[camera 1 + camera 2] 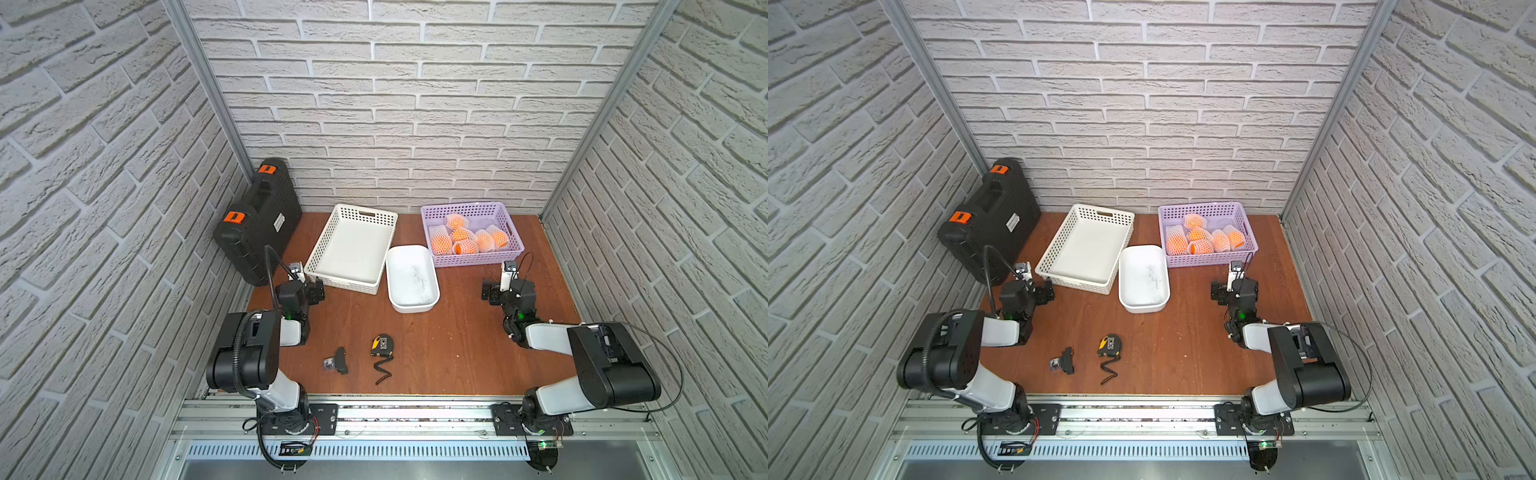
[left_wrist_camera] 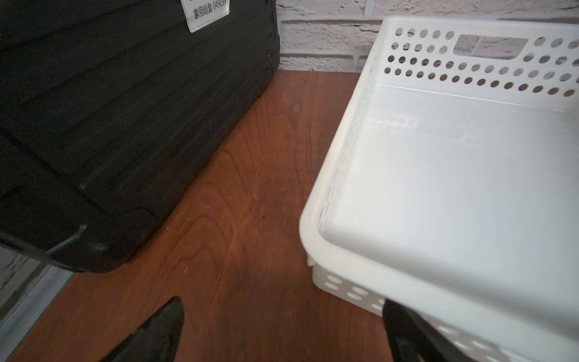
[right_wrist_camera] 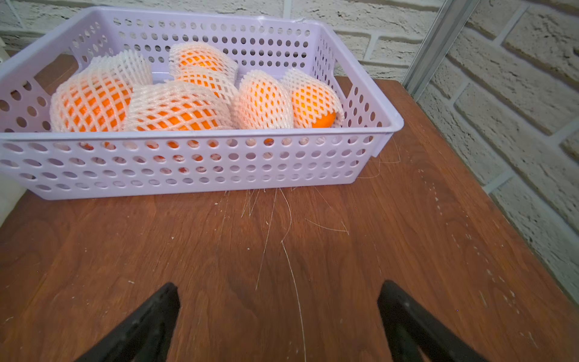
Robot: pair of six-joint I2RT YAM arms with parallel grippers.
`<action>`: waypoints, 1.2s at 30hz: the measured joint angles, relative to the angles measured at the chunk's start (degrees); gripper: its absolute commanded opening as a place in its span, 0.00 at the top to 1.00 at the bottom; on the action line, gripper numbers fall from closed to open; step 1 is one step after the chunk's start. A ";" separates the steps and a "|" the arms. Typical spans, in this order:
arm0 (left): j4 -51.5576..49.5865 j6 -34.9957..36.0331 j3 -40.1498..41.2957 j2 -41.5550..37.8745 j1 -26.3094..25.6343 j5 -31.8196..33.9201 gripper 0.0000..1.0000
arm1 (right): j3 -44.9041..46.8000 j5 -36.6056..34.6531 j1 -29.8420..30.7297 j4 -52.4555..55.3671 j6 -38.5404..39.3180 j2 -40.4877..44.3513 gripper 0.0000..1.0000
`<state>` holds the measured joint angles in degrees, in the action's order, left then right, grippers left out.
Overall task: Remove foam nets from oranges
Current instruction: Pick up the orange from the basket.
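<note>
Several oranges (image 3: 324, 120), each wrapped in a white foam net (image 3: 175, 102), lie piled in a lilac perforated basket (image 3: 188, 163) at the back right of the table; both top views show them (image 1: 441, 244) (image 1: 1176, 245). My right gripper (image 3: 279, 285) is open above bare wood just in front of that basket (image 1: 478, 258), nothing between its fingers. It appears in both top views (image 1: 492, 291) (image 1: 1219, 293). My left gripper (image 2: 282, 304) is open too, empty, beside the near corner of a white perforated basket (image 2: 316, 238); a top view shows it (image 1: 311, 289).
A black case with orange latches (image 1: 257, 220) leans at the back left. The white perforated basket (image 1: 340, 284) and a white tub (image 1: 389, 270) sit mid-table. A tape measure (image 1: 382, 345) and a small black part (image 1: 340, 360) lie near the front edge.
</note>
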<state>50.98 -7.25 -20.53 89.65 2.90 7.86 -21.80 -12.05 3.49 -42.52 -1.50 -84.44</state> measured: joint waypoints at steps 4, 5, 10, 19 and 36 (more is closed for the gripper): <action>0.00 0.00 0.00 0.00 0.00 0.00 0.02 | 0.00 0.31 0.00 -0.09 0.00 0.00 0.00; 0.00 0.00 0.00 0.00 0.00 0.00 0.02 | 0.00 0.35 0.00 -0.09 0.00 0.00 0.00; 0.02 0.00 0.00 0.00 0.00 0.00 0.02 | 0.00 0.35 0.00 -0.11 0.00 0.00 0.00; 0.00 0.00 0.00 0.00 -0.02 0.02 0.02 | 0.00 0.37 0.00 -0.11 0.00 0.00 0.00; 0.17 0.22 0.00 0.00 -0.81 1.68 0.02 | 0.00 0.37 0.00 -0.11 0.02 0.00 0.00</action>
<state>51.16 -7.03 -20.53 89.65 2.09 9.54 -21.80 -11.68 3.49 -42.63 -1.48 -84.44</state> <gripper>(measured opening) 0.983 0.997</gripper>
